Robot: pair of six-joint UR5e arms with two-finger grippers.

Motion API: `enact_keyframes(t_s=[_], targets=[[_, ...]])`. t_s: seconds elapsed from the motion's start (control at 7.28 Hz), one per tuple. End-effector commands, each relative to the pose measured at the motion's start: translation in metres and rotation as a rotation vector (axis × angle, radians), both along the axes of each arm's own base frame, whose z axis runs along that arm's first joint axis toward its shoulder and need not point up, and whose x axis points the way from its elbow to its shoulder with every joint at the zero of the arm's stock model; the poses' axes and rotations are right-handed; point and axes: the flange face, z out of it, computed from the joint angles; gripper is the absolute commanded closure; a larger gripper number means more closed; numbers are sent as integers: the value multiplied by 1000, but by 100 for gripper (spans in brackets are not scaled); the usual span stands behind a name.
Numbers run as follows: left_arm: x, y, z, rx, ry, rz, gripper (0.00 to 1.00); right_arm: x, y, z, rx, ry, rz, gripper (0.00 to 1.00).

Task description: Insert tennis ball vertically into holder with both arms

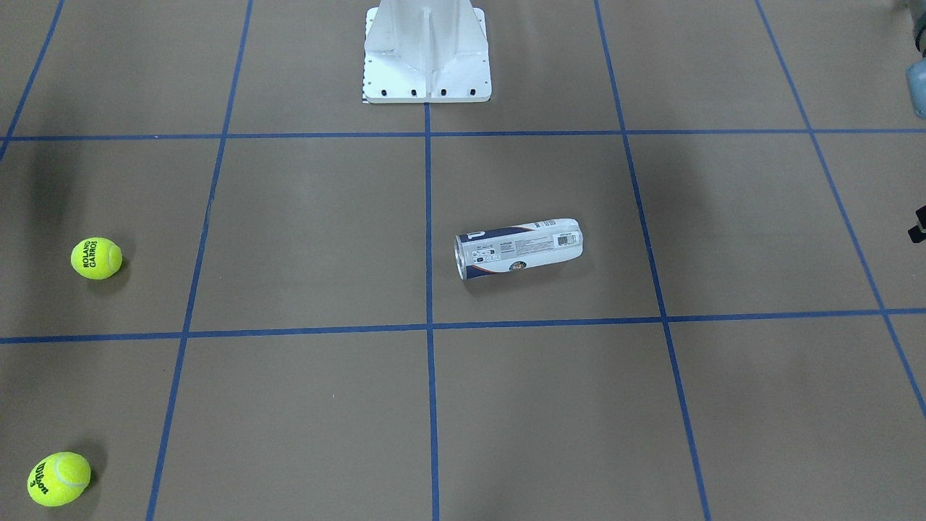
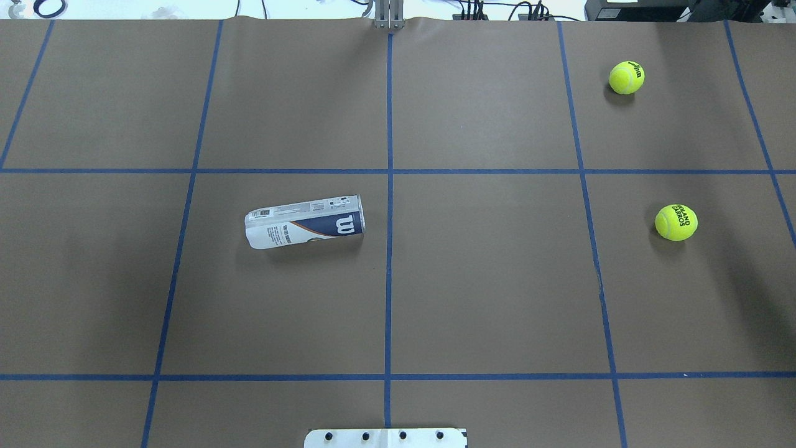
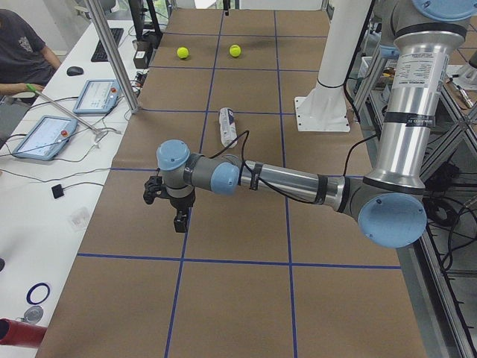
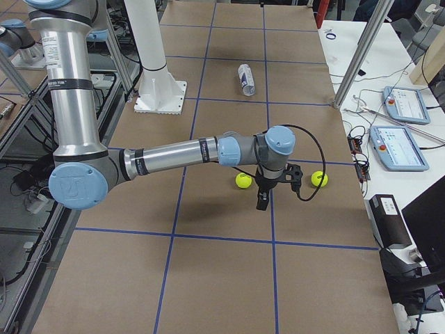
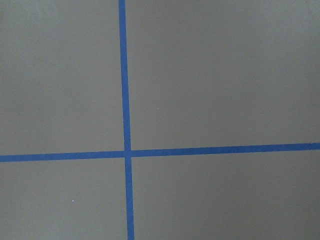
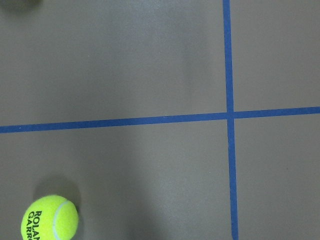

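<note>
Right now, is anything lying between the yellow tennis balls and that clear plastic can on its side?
Nothing visible. Only bare brown table crossed by blue tape lines separates the clear plastic labelled can from the yellow Roland Garros tennis ball and the yellow Wilson tennis ball.

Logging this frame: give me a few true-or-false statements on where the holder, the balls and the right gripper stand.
1. The holder lies on its side on the table. True.
2. Both tennis balls touch the holder. False: the Roland Garros ball and the Wilson ball lie well apart from it, on the robot's right.
3. The Roland Garros ball is nearer the robot's base than the Wilson ball. True.
4. The right gripper holds a ball. False: both balls rest on the table, and the gripper hangs above it.
</note>
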Motion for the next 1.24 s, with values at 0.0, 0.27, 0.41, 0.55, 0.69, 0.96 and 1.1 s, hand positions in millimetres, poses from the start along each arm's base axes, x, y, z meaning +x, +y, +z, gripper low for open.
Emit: enact_keyframes(t_s=[0.0,0.27,0.41,0.55,0.69,0.96,1.1], targets=[[1,0,0,0,2,1,0,4,6,8,7,1,-17,0],[2,0,-2,6,2,3,0,8,6,11,7,0,-19,0],[3,0,-3,9,4,6,0,8,6,11,8,1,-18,0],[3,0,-6,14,15,9,0,8,7,10,11,2,-18,0],[7,2,-12,9,70,21,0,8,7,8,13,0,-16,0],[33,5,-49,18,129,32,0,8,4,-7,42,-3,-13,0],[80,22,-112,46,164,40,0,8,4,-7,39,-2,-13,0]])
